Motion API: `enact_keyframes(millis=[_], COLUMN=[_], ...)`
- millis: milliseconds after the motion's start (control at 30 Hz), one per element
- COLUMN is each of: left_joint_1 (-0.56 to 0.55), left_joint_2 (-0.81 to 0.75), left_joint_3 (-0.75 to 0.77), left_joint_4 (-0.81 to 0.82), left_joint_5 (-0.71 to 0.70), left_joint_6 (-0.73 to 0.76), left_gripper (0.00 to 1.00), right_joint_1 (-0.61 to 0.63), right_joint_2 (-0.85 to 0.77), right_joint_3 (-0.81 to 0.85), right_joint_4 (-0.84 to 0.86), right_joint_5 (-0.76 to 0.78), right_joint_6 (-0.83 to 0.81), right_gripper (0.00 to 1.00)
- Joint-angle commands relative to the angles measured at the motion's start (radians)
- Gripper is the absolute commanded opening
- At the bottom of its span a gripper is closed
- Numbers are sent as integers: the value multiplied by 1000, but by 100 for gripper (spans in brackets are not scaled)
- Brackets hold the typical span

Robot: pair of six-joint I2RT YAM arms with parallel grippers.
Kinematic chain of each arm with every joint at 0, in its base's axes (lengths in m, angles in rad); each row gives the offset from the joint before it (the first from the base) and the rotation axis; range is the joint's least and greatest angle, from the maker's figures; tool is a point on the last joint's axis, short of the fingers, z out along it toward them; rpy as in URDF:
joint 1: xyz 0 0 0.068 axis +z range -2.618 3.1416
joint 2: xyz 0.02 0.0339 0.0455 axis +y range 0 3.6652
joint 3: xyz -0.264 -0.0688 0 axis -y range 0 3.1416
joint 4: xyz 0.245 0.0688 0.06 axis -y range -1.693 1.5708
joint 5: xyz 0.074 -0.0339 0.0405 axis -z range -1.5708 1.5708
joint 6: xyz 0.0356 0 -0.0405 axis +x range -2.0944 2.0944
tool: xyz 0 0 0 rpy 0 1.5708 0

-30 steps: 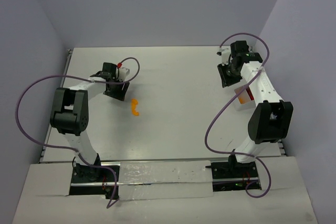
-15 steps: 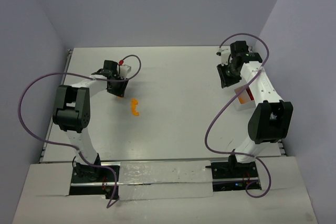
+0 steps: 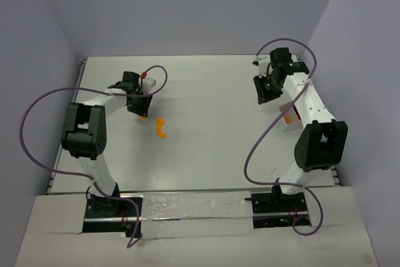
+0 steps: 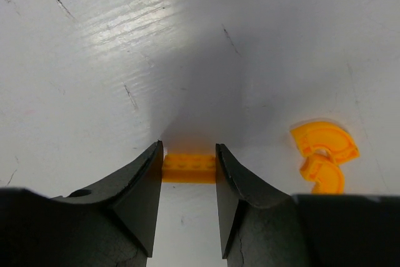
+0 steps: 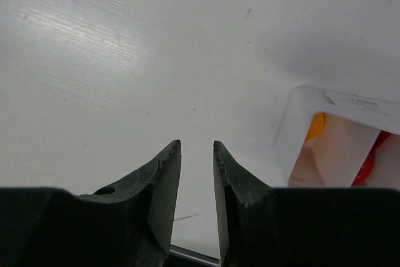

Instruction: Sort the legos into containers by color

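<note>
A white table [image 3: 206,85] fills the overhead view, closed in by pale lilac walls. Two white and black arms reach over it from the near edge, the left arm [image 3: 84,139] and the right arm [image 3: 315,132], each trailing a loop of purple cable [image 3: 28,129].

A small white translucent container [image 5: 289,134] sits on the table close to the right of the right gripper [image 5: 197,149], not touching it. From overhead it lies partly under that arm's forearm. Inside it show an orange lego [image 5: 314,126] and a red lego [image 5: 365,164].

The right gripper points down at bare table. Its two dark fingers stand a narrow gap apart, with nothing between them.

The left gripper [image 4: 189,152] is low over the table, pinching a small orange brick [image 4: 189,168]. The brick spans the gap and touches both fingers at its ends. Whether it is lifted off the surface cannot be told.

Near the right of the left gripper, apart from it, lie two curved orange legos [image 4: 324,145], touching each other.
</note>
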Motion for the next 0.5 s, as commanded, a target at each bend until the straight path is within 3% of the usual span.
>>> enact_keyframes(millis=[0, 67, 233, 400, 467], left_joint_1=[3, 2, 2, 2, 2], left_joint_2=[-100, -118, -191, -242, -273], left_joint_3=[122, 205, 310, 275, 201], left_joint_4=[-77, -122, -154, 6, 174], left_joint_5=[138, 209, 556, 851, 926], left_joint_6=[-62, -115, -386, -773, -974], left_gripper=[11, 0, 0, 0, 0], right_joint_1=[23, 37, 89, 164, 209], right_joint_2=[-43, -61, -110, -105, -94], right_joint_3=[56, 52, 63, 130, 167], right_joint_4=[1, 23, 126, 174, 193], right_joint_5=[-144, -231, -360, -415, -431], right_joint_6=[35, 59, 104, 135, 149], right_gripper=[35, 36, 44, 68, 76])
